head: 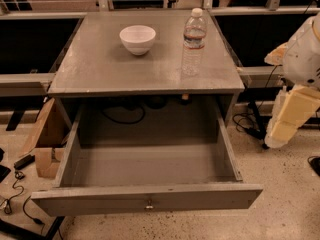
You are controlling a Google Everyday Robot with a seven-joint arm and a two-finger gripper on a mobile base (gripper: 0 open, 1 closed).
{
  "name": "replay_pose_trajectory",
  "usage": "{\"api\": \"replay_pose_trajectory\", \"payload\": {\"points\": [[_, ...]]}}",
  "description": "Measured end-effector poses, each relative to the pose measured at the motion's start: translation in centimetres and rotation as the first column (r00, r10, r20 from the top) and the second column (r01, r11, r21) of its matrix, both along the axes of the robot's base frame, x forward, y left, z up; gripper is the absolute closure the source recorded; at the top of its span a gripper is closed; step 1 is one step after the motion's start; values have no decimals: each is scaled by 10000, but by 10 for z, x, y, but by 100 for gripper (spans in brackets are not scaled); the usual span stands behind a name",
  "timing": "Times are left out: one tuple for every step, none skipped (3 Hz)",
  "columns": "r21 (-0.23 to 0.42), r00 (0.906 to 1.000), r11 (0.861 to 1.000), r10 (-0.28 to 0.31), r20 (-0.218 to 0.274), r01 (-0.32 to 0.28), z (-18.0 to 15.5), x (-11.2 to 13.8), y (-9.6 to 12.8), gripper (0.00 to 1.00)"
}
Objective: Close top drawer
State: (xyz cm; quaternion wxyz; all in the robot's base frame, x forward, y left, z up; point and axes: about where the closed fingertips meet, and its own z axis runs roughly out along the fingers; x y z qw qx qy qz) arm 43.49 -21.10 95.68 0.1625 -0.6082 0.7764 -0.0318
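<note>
The top drawer [147, 199] is pulled far out toward me. It is a wide, deep grey box, and its inside [150, 164] holds nothing. Its long flat front panel has a small brass knob [149, 204] at the centre. The lower drawers are hidden behind it. My gripper [282, 129], cream-coloured on a white arm [305, 54], hangs at the right edge of the view. It is to the right of the drawer's right side wall and apart from it, pointing down toward the floor. It holds nothing that I can see.
On the grey cabinet top [100, 74] stand a white bowl [137, 39] and a clear water bottle [192, 41]. Cardboard [45, 139] and cables [15, 194] lie on the floor at the left. Black cables [250, 121] run on the floor at the right.
</note>
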Motion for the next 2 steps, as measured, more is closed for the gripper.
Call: {"api": "replay_pose_trajectory", "payload": {"points": [[478,9991,9988,27,431,-47,-17,-27,18,16],[1074,9933,9938,-397,1082,280,-39,-66,34,39]]}}
